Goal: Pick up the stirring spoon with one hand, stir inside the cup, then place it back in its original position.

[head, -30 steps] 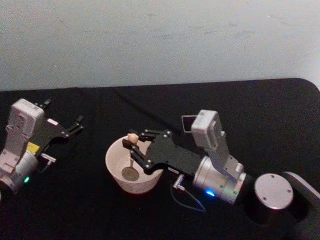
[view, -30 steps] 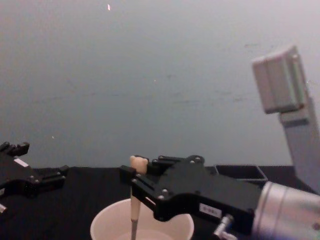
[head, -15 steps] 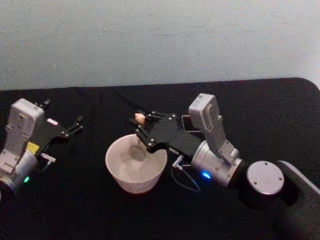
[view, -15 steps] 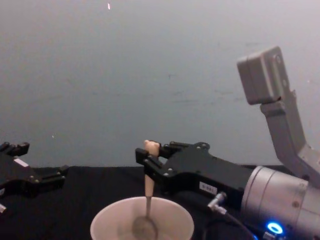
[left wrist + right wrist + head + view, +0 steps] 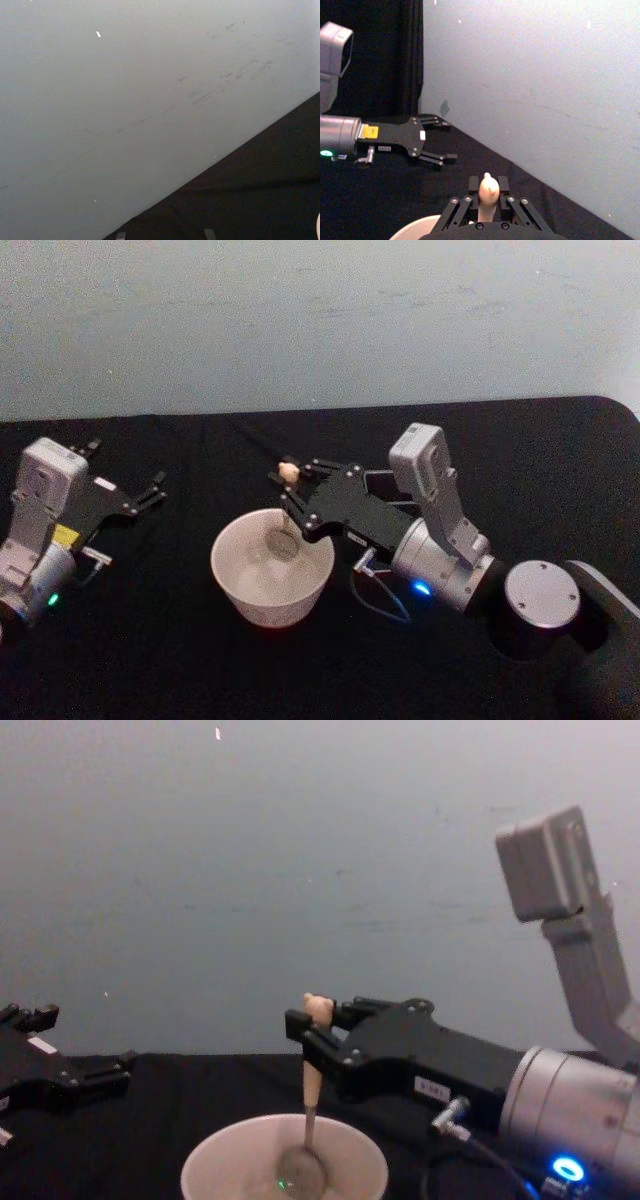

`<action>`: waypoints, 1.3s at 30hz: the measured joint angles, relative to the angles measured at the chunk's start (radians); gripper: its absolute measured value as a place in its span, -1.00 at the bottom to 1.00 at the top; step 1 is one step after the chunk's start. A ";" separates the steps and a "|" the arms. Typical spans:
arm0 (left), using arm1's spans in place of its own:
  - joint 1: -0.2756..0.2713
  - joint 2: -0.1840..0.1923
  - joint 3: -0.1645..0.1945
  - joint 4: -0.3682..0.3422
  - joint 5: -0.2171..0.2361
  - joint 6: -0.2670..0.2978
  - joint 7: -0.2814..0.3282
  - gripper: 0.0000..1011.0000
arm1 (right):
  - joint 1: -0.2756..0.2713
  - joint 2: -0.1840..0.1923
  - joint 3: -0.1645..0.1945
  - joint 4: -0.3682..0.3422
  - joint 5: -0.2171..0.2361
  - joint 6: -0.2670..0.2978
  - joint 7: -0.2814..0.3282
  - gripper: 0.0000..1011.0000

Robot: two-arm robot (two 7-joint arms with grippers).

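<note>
Fingers of the right gripper [image 5: 291, 480] pinch the stirring spoon [image 5: 311, 1085] just under its bear head; its long axis hangs near upright below them, bowl inside the cup [image 5: 268, 602]. The left gripper [image 5: 124, 464], spread, idles well apart.

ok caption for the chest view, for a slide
Right tool grips the stirring spoon by its handle, bowl down inside the cup; left tool open at left.

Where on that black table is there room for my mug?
Bare tabletop lies between the left gripper and the cup, in front of the cup, and at the far right corner behind the right arm. Crowded: around the cup, where the right gripper holds the stirring spoon, the holder just behind.
</note>
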 joint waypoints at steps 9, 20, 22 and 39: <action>0.000 0.000 0.000 0.000 0.000 0.000 0.000 0.98 | -0.016 0.037 0.027 -0.108 0.061 0.027 0.037 -0.56; 0.000 0.000 0.000 0.000 0.000 0.000 0.000 0.98 | -0.032 0.110 0.100 -0.267 0.172 0.039 0.051 -0.56; 0.000 0.000 0.000 0.000 0.000 0.000 0.000 0.98 | -0.034 0.121 0.111 -0.280 0.183 0.039 0.050 -0.56; 0.000 0.000 0.000 0.000 0.000 0.000 0.000 0.98 | -0.111 0.262 0.209 -0.378 0.252 0.079 0.031 -0.56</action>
